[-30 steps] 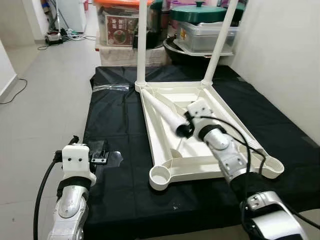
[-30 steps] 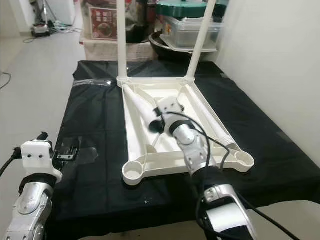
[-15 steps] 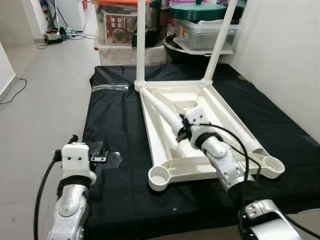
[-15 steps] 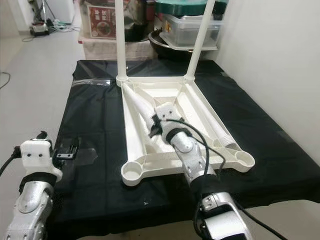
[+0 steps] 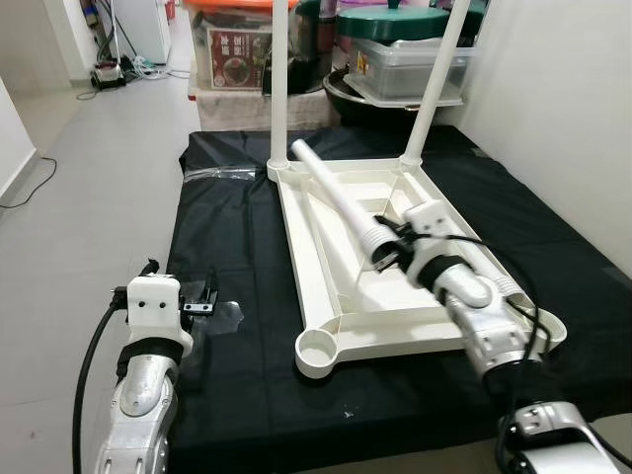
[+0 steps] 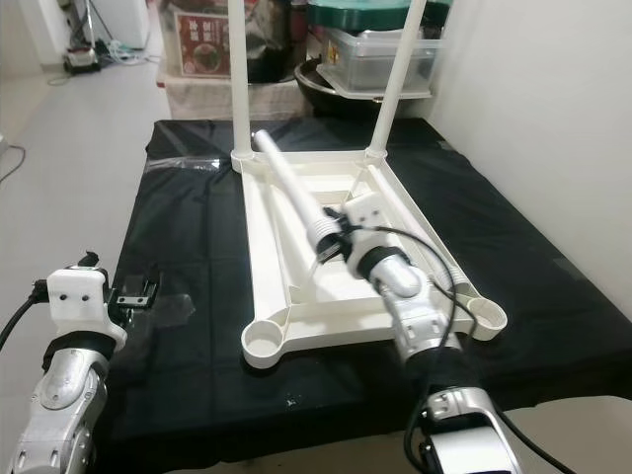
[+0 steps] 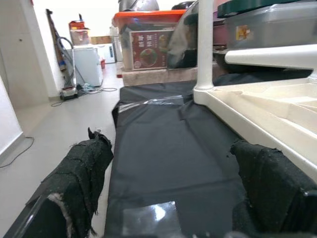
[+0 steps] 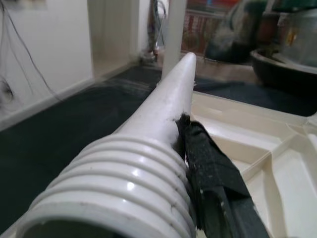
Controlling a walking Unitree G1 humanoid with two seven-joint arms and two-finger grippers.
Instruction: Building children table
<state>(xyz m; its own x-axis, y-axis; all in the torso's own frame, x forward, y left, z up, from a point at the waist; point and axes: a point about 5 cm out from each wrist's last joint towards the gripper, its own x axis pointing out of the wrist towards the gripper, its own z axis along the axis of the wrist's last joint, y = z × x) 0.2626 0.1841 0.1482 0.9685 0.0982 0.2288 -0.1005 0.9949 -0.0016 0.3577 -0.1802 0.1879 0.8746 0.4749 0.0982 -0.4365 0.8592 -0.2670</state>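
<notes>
Right gripper (image 5: pixel 387 249) clamps a threaded white table leg (image 5: pixel 334 194) – apparently lifted, tip toward 11 o'clock – over the upturned tabletop (image 5: pixel 326 296); left gripper (image 5: pixel 197 303) hangs open.

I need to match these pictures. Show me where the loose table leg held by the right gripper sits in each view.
Left eye view: table leg slants over the upturned tabletop, ribbed end in the right gripper.
Right eye view: same, centre.
Left wrist view: a white bar at the upper right, probably the leg.
Right wrist view: close up.
Shared landmark: orange-lidded box.

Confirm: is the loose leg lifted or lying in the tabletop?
Lifted: the right gripper holds the loose leg by its threaded end, tilted above the upturned tabletop.
</notes>
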